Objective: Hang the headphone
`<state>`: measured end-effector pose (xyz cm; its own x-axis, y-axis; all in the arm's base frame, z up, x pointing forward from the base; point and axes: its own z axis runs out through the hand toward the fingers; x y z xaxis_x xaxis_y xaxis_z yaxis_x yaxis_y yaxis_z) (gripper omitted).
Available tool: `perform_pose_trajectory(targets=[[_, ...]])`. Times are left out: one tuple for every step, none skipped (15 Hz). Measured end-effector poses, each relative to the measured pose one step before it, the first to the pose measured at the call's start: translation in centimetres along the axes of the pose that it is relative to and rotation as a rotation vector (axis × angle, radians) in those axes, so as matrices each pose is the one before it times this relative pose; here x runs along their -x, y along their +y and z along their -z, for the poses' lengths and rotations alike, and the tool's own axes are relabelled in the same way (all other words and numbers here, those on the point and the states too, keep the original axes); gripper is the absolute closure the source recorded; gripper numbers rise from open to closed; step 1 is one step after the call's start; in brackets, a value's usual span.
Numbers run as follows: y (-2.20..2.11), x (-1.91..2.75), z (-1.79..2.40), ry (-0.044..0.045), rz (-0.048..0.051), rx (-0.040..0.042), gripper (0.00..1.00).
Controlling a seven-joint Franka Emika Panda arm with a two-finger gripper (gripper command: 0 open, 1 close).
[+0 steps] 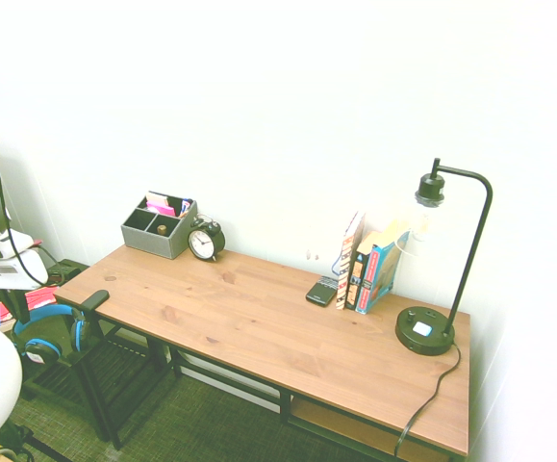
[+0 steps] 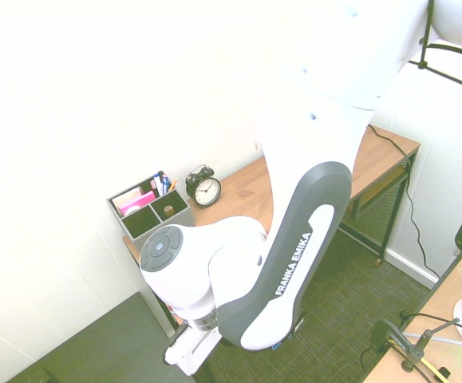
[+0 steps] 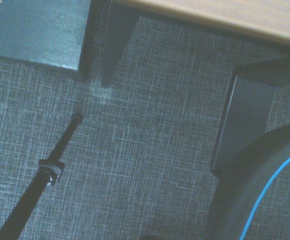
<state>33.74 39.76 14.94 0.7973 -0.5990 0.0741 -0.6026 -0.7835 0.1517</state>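
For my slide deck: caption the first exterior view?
Blue headphone beside a wooden desk with clock, organizer, books, lamp.

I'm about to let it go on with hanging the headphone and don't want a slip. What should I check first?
1. Headphone in view, low beside the desk's end: ok.
2. Black hook at that end bare: ok.
3. Headphone on the hook: not ok, not yet hung.
4. Headphone firmly held: cannot tell, the grip is hidden in every view.
5. Alarm clock and organizer well away from the hook: ok.
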Motion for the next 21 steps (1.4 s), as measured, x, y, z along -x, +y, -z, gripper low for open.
perform_pose_trajectory(targets=[[0.101, 0.153, -1.154, -0.00812, 0.00119, 0.00918, 1.0], [0.093, 0.201, -1.184, -0.00886, 0.00288, 0.00841, 1.0], [0.043, 0.259, -1.042, -0.00867, 0.00372, 0.006, 1.0], [-0.077, 0.225, -0.823, -0.00692, 0.00295, 0.00256, 1.0], [-0.211, 0.072, -0.647, -0.00268, 0.00146, 0.0046, 1.0], [-0.357, -0.073, -0.503, 0.00103, 0.00068, 0.00312, 1.0], [-0.465, -0.148, -0.475, 0.00197, -0.0015, 0.00163, 1.0], [-0.411, -0.191, -0.536, 0.00393, -0.00251, 0.00315, 1.0], [-0.343, -0.228, -0.615, 0.00421, -0.00244, 0.00469, 0.0], [-0.233, -0.132, -0.595, 0.00217, -0.00168, 0.00545, 0.0], [-0.149, -0.051, -0.413, 0.00103, -0.00159, 0.00412, 0.0], [-0.087, 0.002, -0.151, 0.00076, -0.00126, 0.00121, 0.0], [-0.063, 0.049, 0.037, 0.00117, 0.00021, -0.00113, 0.0], [-0.031, 0.09, 0.02, 0.00182, 0.00191, -0.00049, 0.0], [-0.004, 0.083, -0.007, 0.00218, 0.00204, 0.00014, 0.0], [-0.004, 0.106, 0.002, 0.00115, 0.00206, 0.00001, 0.0], [-0.001, 0.035, 0.002, 0.00007, 0.00047, 0.00003, 0.0], [0.007, -0.025, -0.008, 0.0, -0.00074, 0.00053, 0.0], [0.002, -0.018, -0.004, -0.00018, -0.00074, 0.00024, 0.0], [0.0, -0.014, 0.0, 0.00007, 0.00033, 0.0, 0.0], [0.002, -0.037, -0.005, 0.00028, -0.00033, 0.0001, 0.0]])
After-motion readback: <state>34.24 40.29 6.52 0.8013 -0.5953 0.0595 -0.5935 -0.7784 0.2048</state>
